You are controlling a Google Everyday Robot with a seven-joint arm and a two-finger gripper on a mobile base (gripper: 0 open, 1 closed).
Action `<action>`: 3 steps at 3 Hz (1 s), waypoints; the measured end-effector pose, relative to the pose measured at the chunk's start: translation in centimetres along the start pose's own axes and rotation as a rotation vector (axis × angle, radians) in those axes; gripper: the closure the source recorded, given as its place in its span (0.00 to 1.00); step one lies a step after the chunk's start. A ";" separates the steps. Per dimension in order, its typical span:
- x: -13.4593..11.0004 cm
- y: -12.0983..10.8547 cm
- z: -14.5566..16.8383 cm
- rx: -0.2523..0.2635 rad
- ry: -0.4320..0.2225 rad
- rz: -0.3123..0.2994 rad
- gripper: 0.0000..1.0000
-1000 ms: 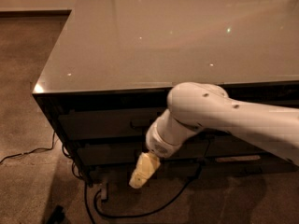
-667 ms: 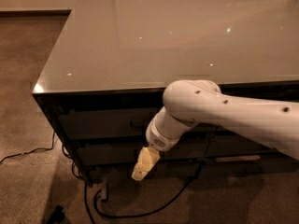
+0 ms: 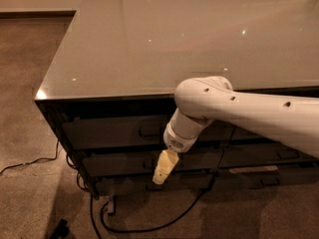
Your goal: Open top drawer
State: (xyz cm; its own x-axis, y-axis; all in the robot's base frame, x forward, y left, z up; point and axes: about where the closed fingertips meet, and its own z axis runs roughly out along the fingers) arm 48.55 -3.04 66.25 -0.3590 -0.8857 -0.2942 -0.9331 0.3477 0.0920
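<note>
The top drawer is the upper dark glossy front under the counter's left part, and its small bar handle shows just left of my arm. The drawer looks closed, with no grey inside showing. My gripper is cream-coloured and hangs down from the white wrist. It is in front of the second drawer front, a little below and to the right of the top drawer's handle. The arm reaches in from the right and hides part of the drawer fronts.
A glossy grey countertop covers the cabinet, with its corner at the left. More dark drawer fronts lie to the right. Black cables trail on the carpet below the cabinet.
The gripper has lowered a little and shifted right, closer to the drawer fronts. The arm's bend has moved slightly left and up. The drawers look unchanged.
</note>
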 end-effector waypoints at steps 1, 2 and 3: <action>0.0 0.0 0.0 0.000 0.000 0.000 0.00; -0.8 -1.0 0.2 0.028 -0.007 0.006 0.00; -2.5 -3.3 -1.5 0.100 -0.035 0.000 0.00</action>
State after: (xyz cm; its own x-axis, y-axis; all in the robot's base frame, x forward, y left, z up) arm 52.48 -2.43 68.15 -0.3565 -0.8750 -0.3275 -0.9257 0.3782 -0.0028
